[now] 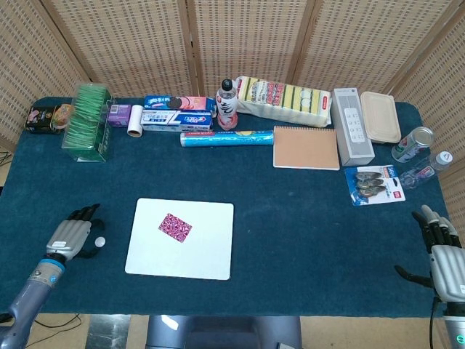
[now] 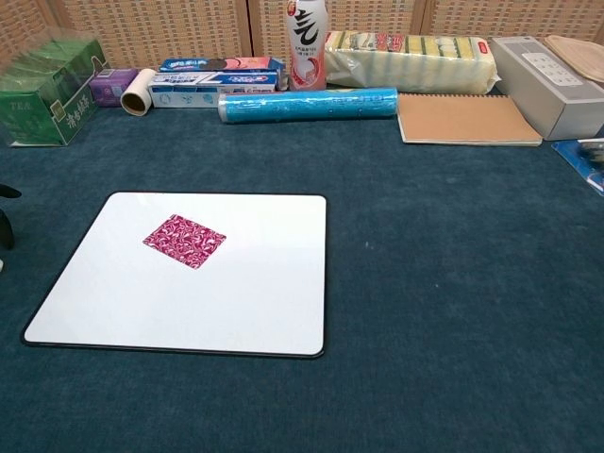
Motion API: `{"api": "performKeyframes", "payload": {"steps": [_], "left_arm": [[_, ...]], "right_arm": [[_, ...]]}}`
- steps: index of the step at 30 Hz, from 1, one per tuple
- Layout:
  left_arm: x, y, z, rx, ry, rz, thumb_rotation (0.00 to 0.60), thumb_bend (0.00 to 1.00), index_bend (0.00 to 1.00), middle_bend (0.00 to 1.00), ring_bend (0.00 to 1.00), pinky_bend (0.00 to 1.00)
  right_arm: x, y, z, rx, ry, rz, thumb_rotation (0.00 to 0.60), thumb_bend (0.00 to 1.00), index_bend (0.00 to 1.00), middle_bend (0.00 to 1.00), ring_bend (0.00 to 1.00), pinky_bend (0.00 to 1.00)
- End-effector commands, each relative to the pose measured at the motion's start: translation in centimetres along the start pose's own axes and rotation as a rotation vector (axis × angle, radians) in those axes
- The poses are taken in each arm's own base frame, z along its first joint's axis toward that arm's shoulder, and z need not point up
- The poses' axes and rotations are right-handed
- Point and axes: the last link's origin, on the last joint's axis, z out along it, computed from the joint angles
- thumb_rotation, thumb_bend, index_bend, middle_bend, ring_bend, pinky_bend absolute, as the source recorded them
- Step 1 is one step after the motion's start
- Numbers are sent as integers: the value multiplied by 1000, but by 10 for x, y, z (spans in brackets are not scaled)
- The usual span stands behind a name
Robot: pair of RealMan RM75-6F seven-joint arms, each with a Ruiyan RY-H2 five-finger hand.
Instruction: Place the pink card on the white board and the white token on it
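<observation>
The pink patterned card (image 1: 175, 227) (image 2: 185, 241) lies flat on the upper left part of the white board (image 1: 196, 254) (image 2: 198, 302). A small white token (image 1: 99, 241) rests on the blue cloth just left of the board. My left hand (image 1: 73, 235) sits beside the token with its fingers stretched forward and its thumb close by; nothing shows the token being lifted. Only dark fingertips (image 2: 5, 226) of that hand show in the chest view. My right hand (image 1: 445, 256) hovers above the table's right front corner, fingers apart, holding nothing.
Along the back stand a green tea box (image 1: 89, 120), a toothpaste box (image 1: 176, 121), a drink bottle (image 1: 227, 105), a blue roll (image 1: 227, 137), a brown notebook (image 1: 306, 147) and a grey box (image 1: 352, 125). A clip pack (image 1: 374, 184) and a can (image 1: 413, 143) lie right.
</observation>
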Motion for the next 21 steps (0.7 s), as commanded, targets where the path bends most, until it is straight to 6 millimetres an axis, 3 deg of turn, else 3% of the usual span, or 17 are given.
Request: {"api": "performKeyframes", "payload": {"steps": [1, 21], "left_arm": [[0, 4, 0, -8, 2, -13, 600, 260, 390, 0, 0, 75], [-7, 2, 0, 7, -1, 0, 600, 294, 479, 0, 0, 75]], "right_arm": [[1, 0, 0, 0, 1, 2, 600, 0, 19, 0, 4, 0], [0, 0, 0, 3, -9, 9, 600, 0, 19, 0, 4, 0]]}}
